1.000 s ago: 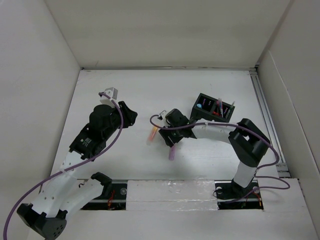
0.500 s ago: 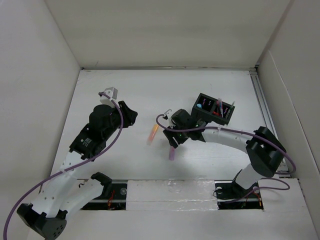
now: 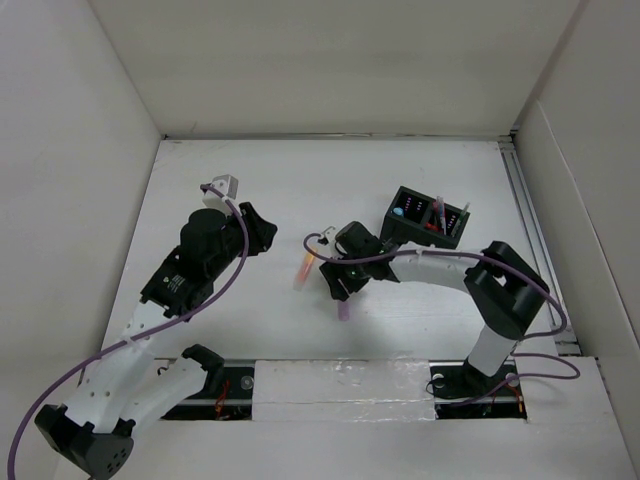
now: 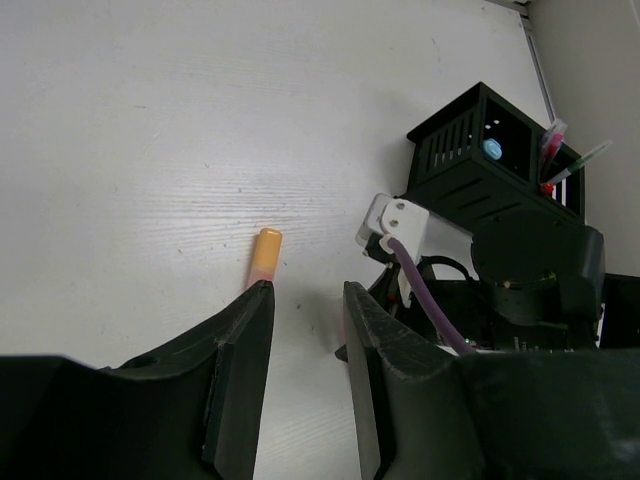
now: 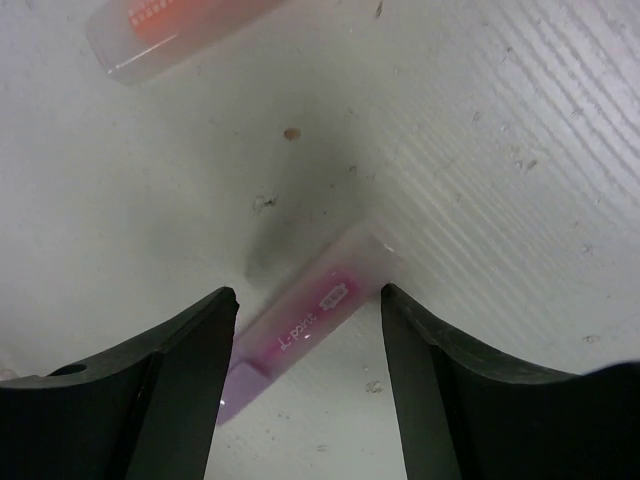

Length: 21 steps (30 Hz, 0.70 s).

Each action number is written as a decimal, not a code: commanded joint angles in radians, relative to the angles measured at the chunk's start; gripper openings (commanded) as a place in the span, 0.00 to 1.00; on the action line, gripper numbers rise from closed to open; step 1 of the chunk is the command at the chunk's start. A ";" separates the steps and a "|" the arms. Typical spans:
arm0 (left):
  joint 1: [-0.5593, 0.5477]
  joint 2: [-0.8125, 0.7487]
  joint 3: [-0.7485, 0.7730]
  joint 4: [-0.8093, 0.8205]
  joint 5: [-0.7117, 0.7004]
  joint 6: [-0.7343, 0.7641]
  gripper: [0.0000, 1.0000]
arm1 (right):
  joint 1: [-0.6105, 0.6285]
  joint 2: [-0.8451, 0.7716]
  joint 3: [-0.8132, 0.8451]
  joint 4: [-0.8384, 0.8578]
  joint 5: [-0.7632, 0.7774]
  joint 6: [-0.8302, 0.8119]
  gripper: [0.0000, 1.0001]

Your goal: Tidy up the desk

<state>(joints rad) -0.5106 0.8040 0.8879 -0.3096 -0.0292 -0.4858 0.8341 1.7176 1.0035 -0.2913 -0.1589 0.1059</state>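
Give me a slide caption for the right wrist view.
Right claw open over a pink marker lying on the white desk, an orange marker nearby.

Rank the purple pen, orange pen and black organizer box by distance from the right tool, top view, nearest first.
1. Purple pen, directly beneath the right tool.
2. Orange pen, to its left.
3. Black organizer box, back right.

pink tube [image 5: 305,325] lies on desk [image 5: 500,150] between spread fingers [image 5: 170,400]; orange tube [image 5: 170,25] at top left.
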 commanded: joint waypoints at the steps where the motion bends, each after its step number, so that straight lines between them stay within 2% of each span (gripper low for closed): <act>1: -0.005 -0.002 -0.014 0.043 0.014 0.012 0.30 | -0.018 0.045 0.066 0.055 -0.037 -0.009 0.66; 12: -0.005 -0.008 -0.014 0.041 0.002 0.006 0.30 | -0.018 0.103 0.109 0.014 -0.044 -0.043 0.62; 17: -0.005 -0.002 -0.010 0.044 -0.005 0.004 0.30 | -0.009 0.120 0.119 -0.031 0.004 -0.067 0.52; 21: -0.005 0.003 -0.004 0.043 -0.008 0.004 0.30 | -0.009 0.120 0.112 -0.049 0.033 -0.060 0.50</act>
<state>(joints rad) -0.5106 0.8047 0.8787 -0.3046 -0.0288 -0.4866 0.8192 1.8107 1.1046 -0.2852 -0.1658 0.0570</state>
